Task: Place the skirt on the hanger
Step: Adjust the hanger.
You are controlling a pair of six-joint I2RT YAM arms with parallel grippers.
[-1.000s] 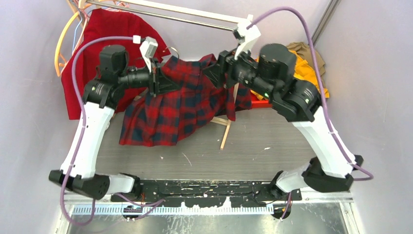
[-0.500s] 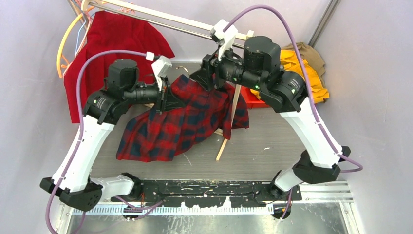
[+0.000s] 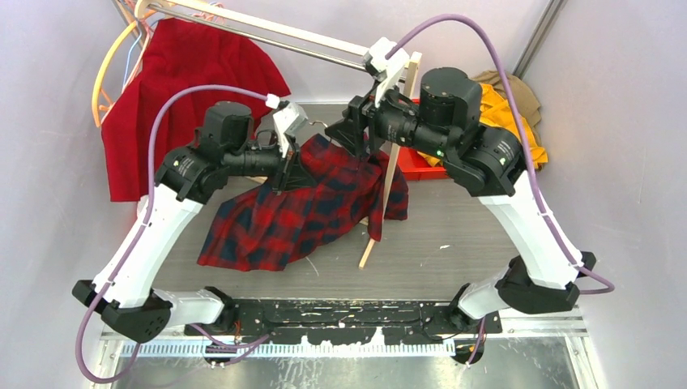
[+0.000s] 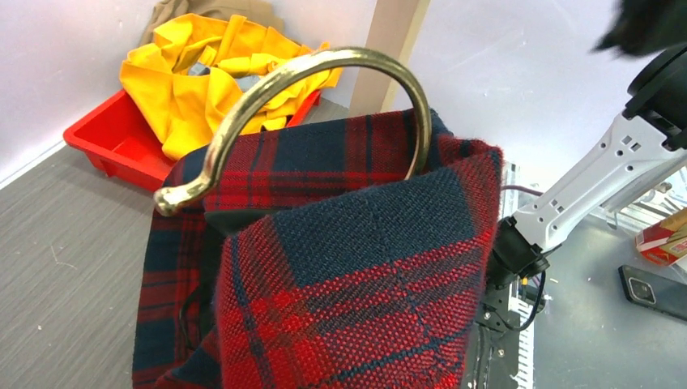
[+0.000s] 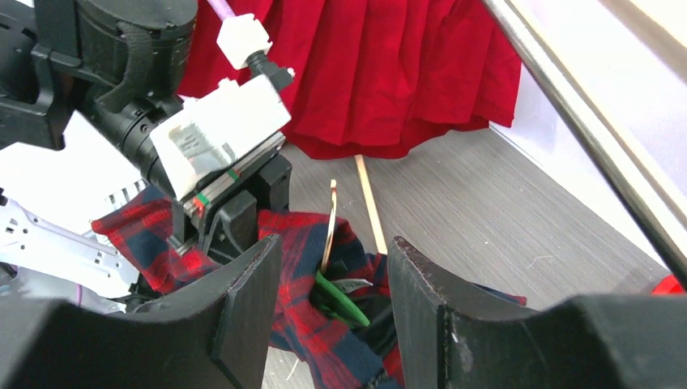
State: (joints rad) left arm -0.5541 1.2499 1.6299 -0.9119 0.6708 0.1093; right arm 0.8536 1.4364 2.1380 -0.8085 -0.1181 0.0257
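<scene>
Grey tabletop (image 3: 454, 219) is crossed at the back by a metal rail (image 3: 267, 31). Under the rail's left end the skirt (image 3: 186, 73) is hung, plain bright red and pleated. In front of the rail a plaid garment (image 3: 308, 211) is clamped by the left fingers (image 3: 288, 170). The right fingers (image 5: 243, 308) are held apart above its top.

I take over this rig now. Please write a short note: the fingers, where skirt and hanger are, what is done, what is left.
Left fingers: shut on the red-and-navy plaid pleated garment, beside the brass-coloured metal hook of its hanger.
Right fingers: apart above plaid cloth and a green plastic hanger part; empty.
Plain bright-red pleated skirt: hangs under the metal rail, back left; its hanger is not clearly visible.
Done: red skirt appears hung.
Left: the hook is not on the rail.
</scene>
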